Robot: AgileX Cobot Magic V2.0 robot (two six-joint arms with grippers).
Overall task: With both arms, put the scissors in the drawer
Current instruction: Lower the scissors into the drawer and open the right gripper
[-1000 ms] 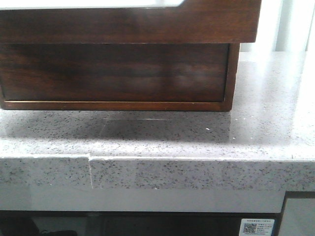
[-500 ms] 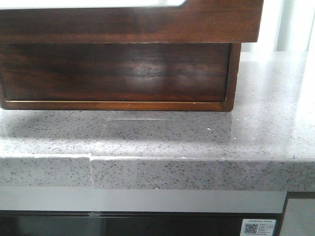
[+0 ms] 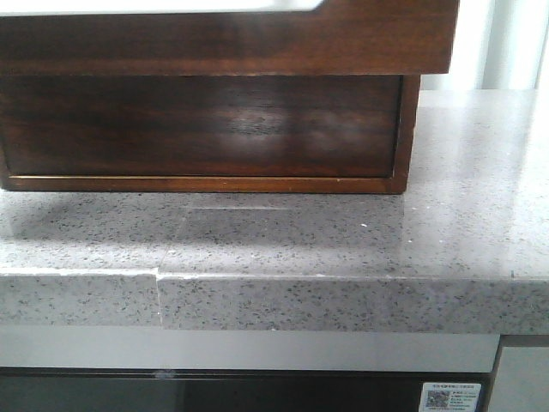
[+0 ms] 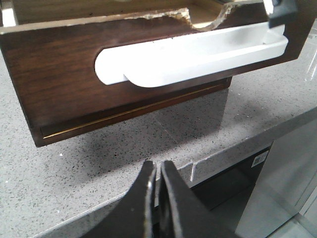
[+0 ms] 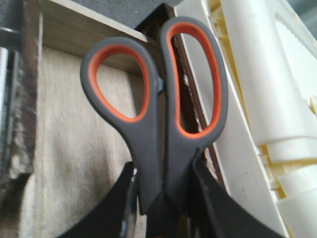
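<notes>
The scissors, grey handles lined in orange, are held by their blade end in my right gripper. Their handle loops point away over the light wooden floor of the open drawer. The drawer's dark glossy front shows in the left wrist view, with its half-round notch in the top edge. It also fills the top of the front view. My left gripper is shut and empty, low over the counter's front edge, apart from the drawer front. Neither gripper shows in the front view.
The wooden box stands on a speckled grey stone counter, whose front edge drops to a dark cabinet. Stacked white plastic baskets sit beside the drawer. A black part hangs over the drawer's far end.
The front view shifted very slightly and the sheen on the dark wood moved. No gripper appears in it and the box stays in place.
</notes>
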